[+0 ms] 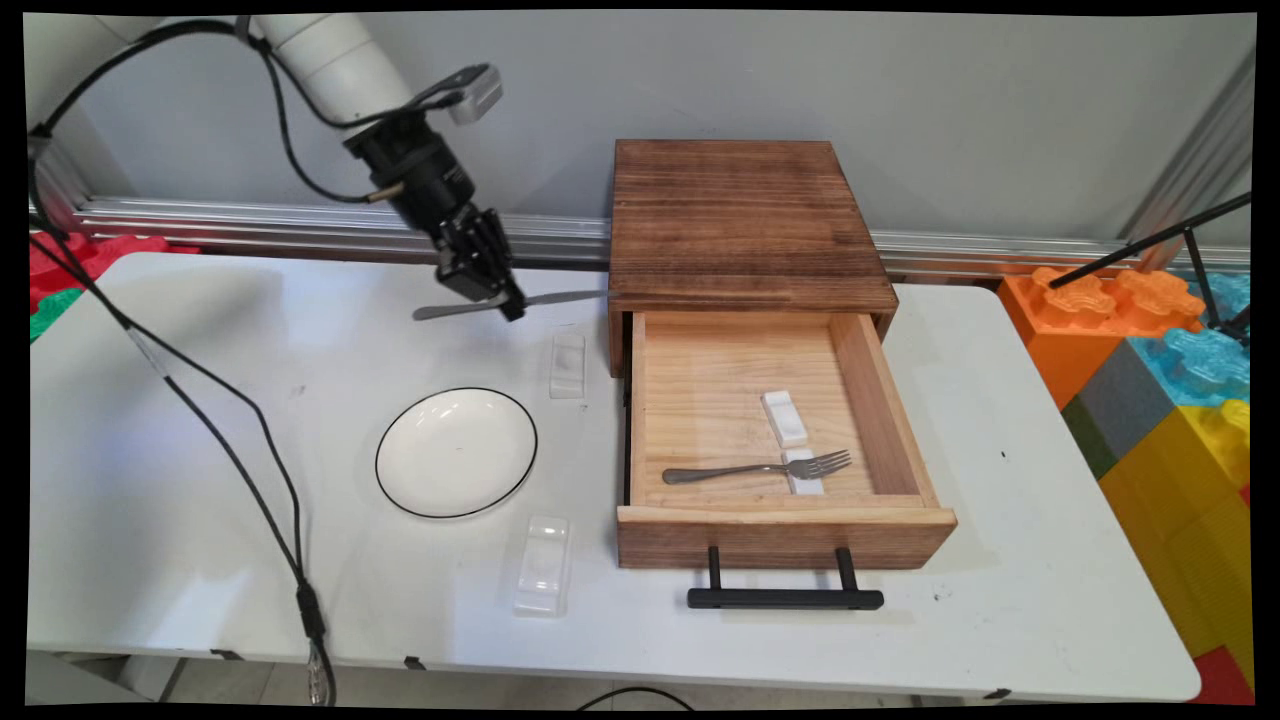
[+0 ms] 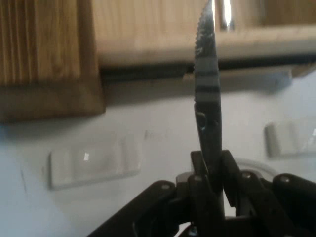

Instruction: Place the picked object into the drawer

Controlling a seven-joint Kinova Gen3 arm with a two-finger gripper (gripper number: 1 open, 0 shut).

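Steel knife (image 1: 520, 302) sits clamped in the black gripper (image 1: 505, 300), held level above the bench (image 1: 200, 420) in the upper left of the frame, blade tip just beside the wooden box (image 1: 740, 220); below lie a clear rest (image 1: 567, 365) and a plate (image 1: 456, 452), while the open drawer (image 1: 780, 525) holds a fork (image 1: 760, 468)

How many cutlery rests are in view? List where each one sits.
4: one rest beyond the plate, one before it, two inside the open drawer, at and under the fork.

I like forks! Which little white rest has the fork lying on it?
The white rest at the drawer's front, under the fork; the others are bare.
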